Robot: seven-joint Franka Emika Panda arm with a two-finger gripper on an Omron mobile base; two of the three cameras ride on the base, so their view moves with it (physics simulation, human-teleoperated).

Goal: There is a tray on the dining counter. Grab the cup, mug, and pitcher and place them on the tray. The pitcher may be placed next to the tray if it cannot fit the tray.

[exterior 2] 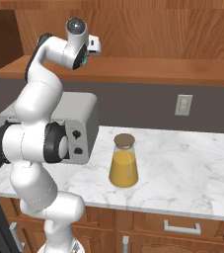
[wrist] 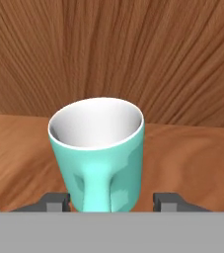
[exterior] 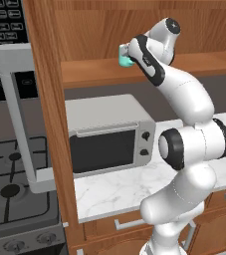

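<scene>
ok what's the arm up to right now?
The arm is reaching up to the wooden shelf above the toaster oven, going for the teal mug. In the hand view the end effector has one fingertip on each side of the mug, handle facing the camera; whether it grips yet can't be told. The mug stands upright on the shelf. The pitcher of orange liquid waits on the marble counter.
</scene>
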